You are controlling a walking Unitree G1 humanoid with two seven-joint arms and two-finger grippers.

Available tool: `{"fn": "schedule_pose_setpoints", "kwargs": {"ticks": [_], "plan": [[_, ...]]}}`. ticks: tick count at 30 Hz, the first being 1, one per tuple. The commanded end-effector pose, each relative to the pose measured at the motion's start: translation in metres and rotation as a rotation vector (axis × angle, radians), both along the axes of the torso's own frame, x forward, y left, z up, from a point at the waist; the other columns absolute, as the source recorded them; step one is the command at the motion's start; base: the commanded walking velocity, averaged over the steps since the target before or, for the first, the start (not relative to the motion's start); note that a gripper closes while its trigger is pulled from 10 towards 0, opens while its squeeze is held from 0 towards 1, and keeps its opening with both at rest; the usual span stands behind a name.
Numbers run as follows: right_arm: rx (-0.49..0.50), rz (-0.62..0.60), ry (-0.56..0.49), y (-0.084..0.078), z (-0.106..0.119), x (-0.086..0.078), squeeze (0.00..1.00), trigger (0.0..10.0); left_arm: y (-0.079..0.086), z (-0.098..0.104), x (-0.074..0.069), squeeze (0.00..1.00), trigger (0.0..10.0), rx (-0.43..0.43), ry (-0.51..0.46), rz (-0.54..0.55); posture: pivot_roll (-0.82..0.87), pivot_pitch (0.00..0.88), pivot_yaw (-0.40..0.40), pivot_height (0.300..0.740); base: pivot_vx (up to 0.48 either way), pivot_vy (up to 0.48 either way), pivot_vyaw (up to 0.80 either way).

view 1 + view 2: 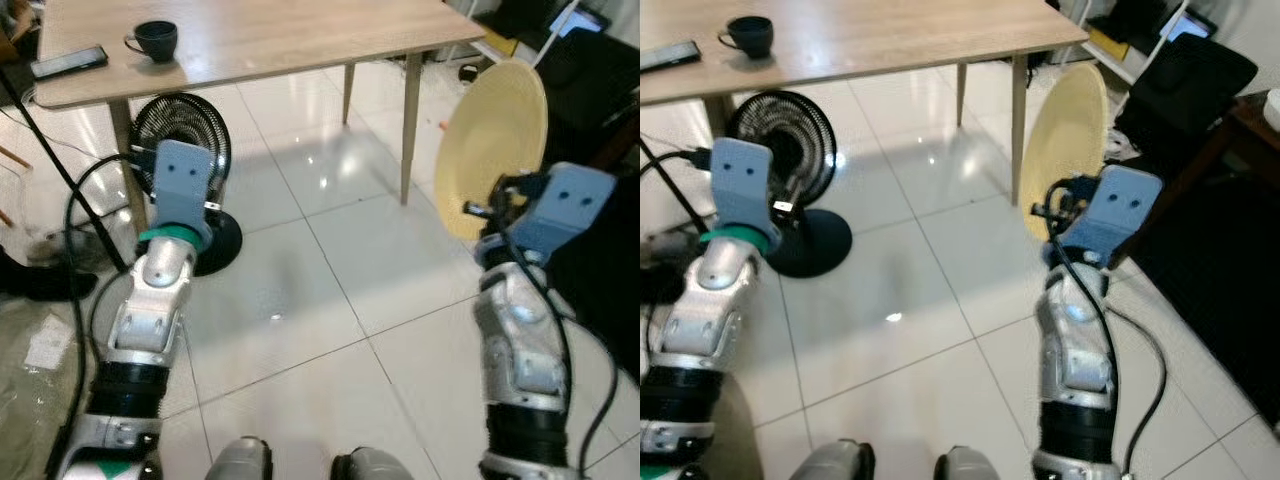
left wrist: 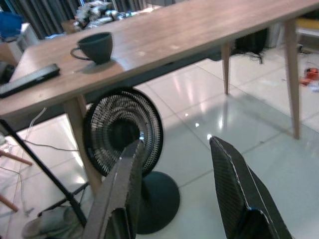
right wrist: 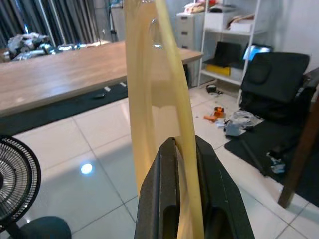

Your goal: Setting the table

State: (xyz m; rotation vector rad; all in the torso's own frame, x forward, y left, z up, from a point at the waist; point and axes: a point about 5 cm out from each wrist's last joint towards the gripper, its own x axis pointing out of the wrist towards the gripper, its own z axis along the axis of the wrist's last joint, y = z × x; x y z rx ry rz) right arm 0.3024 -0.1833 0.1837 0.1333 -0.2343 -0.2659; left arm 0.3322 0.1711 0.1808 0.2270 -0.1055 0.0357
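My right gripper (image 3: 185, 149) is shut on the lower rim of a pale yellow plate (image 1: 495, 140), which stands on edge above my right wrist, to the right of the table's near leg. The plate (image 3: 152, 74) rises tall between the two black fingers (image 3: 163, 174) in the right wrist view. My left gripper (image 2: 174, 149) is open and holds nothing, its fingers (image 2: 124, 174) pointing toward the wooden table (image 1: 300, 40). A dark cup (image 1: 155, 40) and a black phone (image 1: 68, 62) sit on the table's left part.
A black floor fan (image 1: 185, 150) stands under the table, just beyond my left wrist, with cables (image 1: 75, 210) trailing beside it. Table legs (image 1: 410, 125) stand ahead to the right. A black chair (image 3: 269, 79) and shelves (image 3: 232, 45) are at the right. White tile floor (image 1: 330, 270) lies ahead.
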Motion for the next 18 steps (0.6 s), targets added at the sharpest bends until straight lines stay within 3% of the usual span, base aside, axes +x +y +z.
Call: {"fn": "schedule_pose_setpoints", "kwargs": {"ticks": [1,18], "plan": [[-0.003,-0.031,-0.002,-0.0063,0.0005,-0.0005,0.0,10.0,-0.0031,-0.0051,-0.0006,0.0,10.0,0.011,0.017,-0.011,0.05,0.018,0.018,0.74,0.45,0.0,0.0],[0.013,-0.038,-0.006,-0.0067,0.0018,0.0013,0.0,10.0,-0.0056,-0.0025,-0.0011,0.0,10.0,0.015,0.003,-0.024,0.05,0.022,0.016,0.74,0.453,0.0,0.0]]}}
